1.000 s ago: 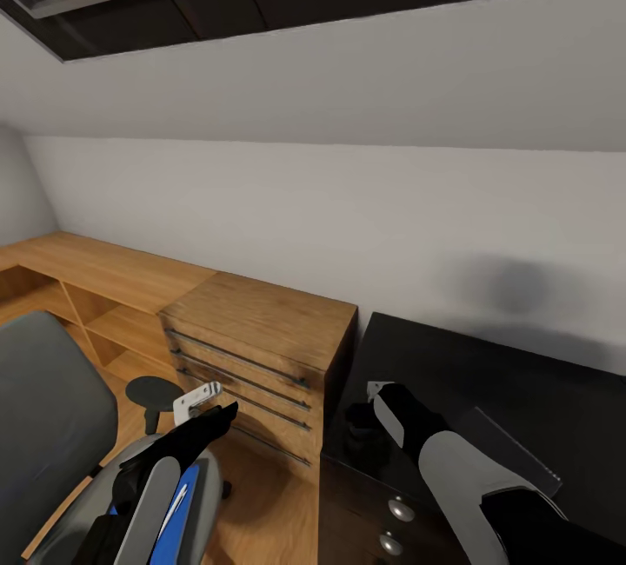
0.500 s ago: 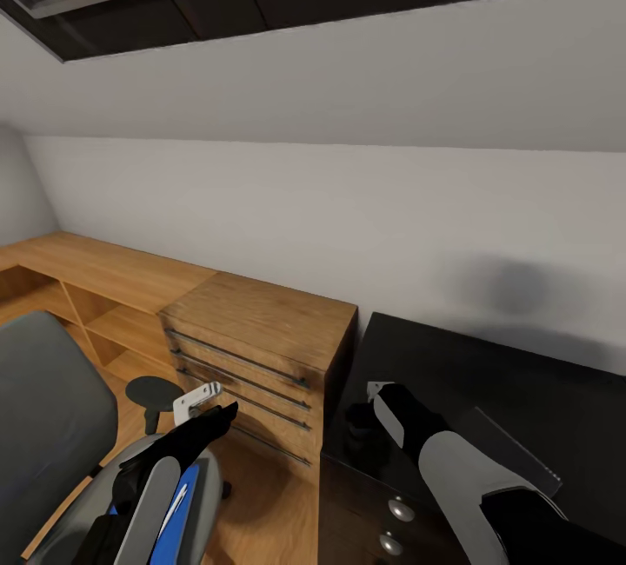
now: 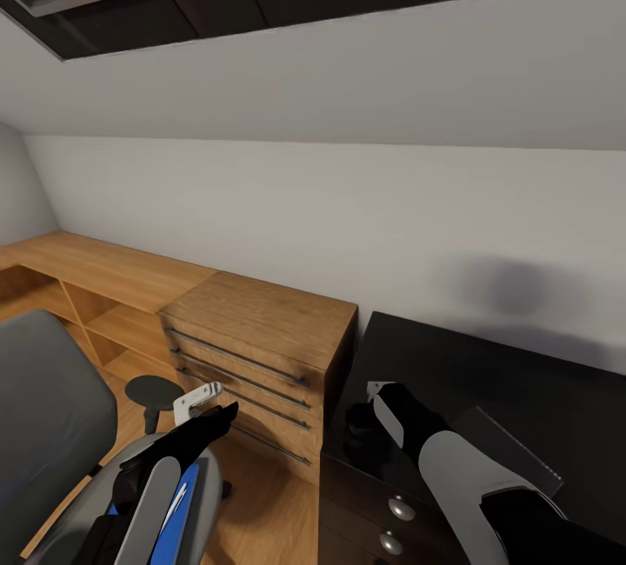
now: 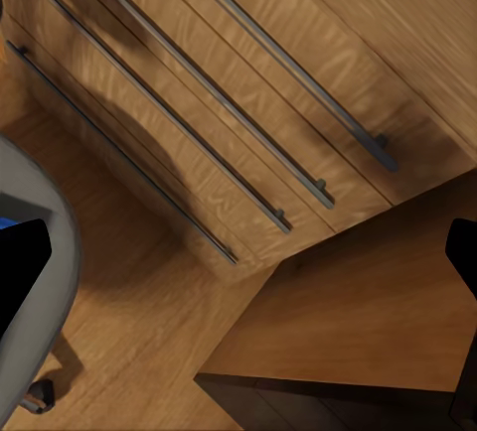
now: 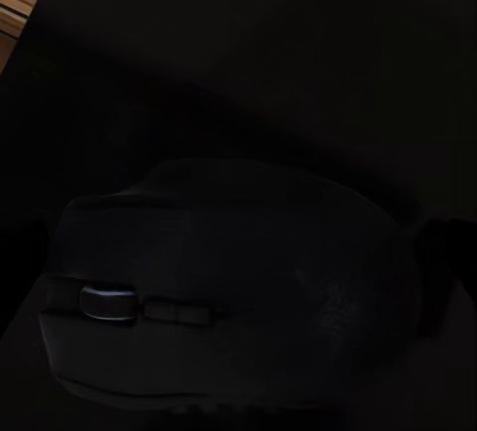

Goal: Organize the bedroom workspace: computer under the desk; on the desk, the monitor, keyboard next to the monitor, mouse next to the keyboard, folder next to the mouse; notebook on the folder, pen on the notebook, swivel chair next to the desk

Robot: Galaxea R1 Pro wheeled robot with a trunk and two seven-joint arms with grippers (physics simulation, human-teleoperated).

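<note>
The mouse (image 5: 229, 292) is right under the right gripper (image 3: 361, 436), sitting on the black desk (image 3: 487, 382) near its corner closest to the wooden dresser. In the right wrist view it's a big dark rounded lump with a pale scroll wheel, so close that the fingertips are lost in the dark. Whether the jaws are closed on it, just touching it or a bit apart from it, I honestly cannot tell. In the head view that gripper is a black blob pressed low against the desk edge, above the drawers with round silver knobs (image 3: 401, 509).

A thin dark flat slab (image 3: 509, 452) lies on the desk just beyond the right forearm; can't make out what it is.

The left gripper (image 3: 228, 413) hangs in open air with nothing between the jaws. Going by the left wrist view the jaws are spread wide, one dark fingertip (image 4: 22, 277) at each edge, with the dresser (image 3: 261, 330) drawers and their long bar handles ahead of them and the wood floor (image 4: 149, 332) below.

Behind and beneath that arm is the swivel chair (image 3: 48, 417), grey back and seat, with the blue folder (image 3: 178, 513) lying on the seat and the white pen (image 3: 176, 500) on top of it, mostly covered by the forearm
</note>
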